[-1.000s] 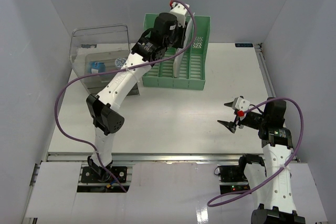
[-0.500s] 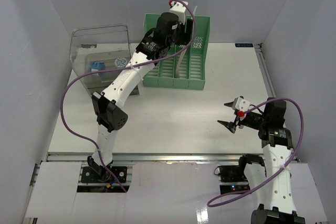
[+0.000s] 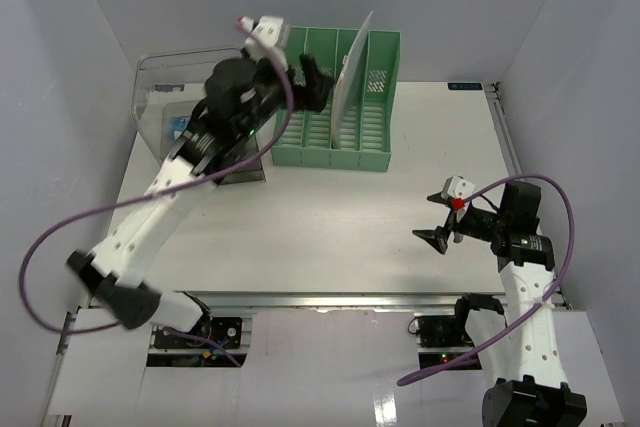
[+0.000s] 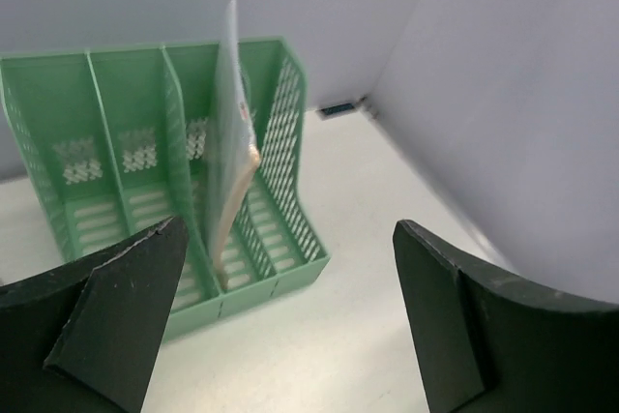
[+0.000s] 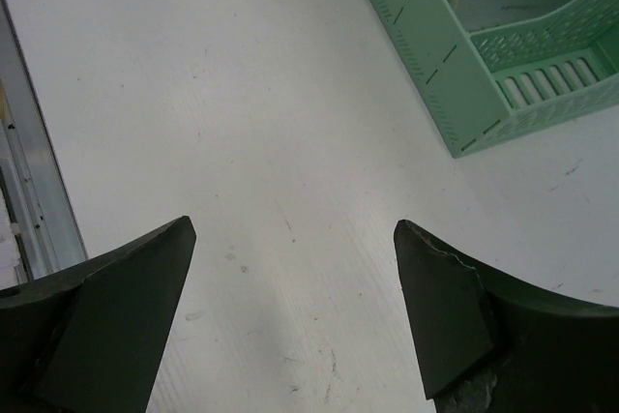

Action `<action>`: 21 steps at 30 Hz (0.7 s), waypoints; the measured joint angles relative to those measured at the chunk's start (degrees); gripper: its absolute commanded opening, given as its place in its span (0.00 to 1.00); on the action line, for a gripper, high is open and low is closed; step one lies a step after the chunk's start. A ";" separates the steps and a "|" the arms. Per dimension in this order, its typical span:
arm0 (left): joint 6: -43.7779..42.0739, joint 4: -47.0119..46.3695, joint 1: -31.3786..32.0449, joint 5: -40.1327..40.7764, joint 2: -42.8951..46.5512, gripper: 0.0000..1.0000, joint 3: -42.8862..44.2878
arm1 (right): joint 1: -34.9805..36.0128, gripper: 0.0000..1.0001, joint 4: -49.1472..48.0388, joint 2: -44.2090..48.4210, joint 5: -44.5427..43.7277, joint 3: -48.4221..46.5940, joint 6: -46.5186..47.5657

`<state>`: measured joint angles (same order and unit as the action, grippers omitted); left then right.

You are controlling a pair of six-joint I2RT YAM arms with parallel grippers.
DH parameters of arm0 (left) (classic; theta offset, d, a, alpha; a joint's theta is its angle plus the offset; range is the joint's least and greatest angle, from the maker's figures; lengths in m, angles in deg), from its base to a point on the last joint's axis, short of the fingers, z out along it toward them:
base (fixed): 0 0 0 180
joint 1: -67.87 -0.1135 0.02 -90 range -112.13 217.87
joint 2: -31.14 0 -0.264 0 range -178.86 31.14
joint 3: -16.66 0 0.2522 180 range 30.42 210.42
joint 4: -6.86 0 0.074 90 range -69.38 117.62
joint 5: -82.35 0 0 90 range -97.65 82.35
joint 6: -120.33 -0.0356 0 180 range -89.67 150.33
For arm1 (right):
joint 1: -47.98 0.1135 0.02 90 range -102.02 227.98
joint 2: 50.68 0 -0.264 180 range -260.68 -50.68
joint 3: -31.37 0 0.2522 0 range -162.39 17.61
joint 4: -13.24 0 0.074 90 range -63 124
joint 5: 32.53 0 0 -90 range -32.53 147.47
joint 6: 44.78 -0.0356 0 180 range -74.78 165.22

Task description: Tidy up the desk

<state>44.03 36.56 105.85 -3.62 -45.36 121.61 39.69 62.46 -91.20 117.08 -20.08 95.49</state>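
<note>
One folder [image 4: 232,113] leaning in green rack [image 3: 372,122]: probably best to back off high and straight, without brushing it. Left jaws spread wide, empty, hovering short of rack. Right jaws spread wide too, empty, low over bare white table [image 3: 330,217], touching nothing, well apart from rack.

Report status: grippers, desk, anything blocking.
Left gripper open, empty, facing rack. Right gripper open, empty, over desk. Folder stands in rack. Nothing blocking seen.
</note>
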 measured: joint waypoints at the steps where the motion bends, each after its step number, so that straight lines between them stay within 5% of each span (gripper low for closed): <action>1: 0.38 -1.88 0.00 -1.35 6.30 0.98 -6.54 | -0.03 0.90 -0.46 -0.37 -1.05 -0.08 -1.31; 6: 3.50 -6.70 0.00 -7.33 33.51 0.98 -31.77 | -0.37 0.90 -2.47 -1.81 -7.82 -2.52 -9.78; 10: 6.14 -4.99 0.00 -10.60 47.73 0.98 -42.99 | -0.37 0.90 -5.26 -0.93 -12.67 -4.73 -17.29; 21: 8.84 2.83 0.00 -14.45 56.28 0.98 -52.14 | -0.39 0.90 -12.23 5.22 -29.24 -0.44 -36.39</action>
<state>52.87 39.39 105.85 -18.07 10.92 69.47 39.30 50.24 -85.98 87.84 -20.52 59.10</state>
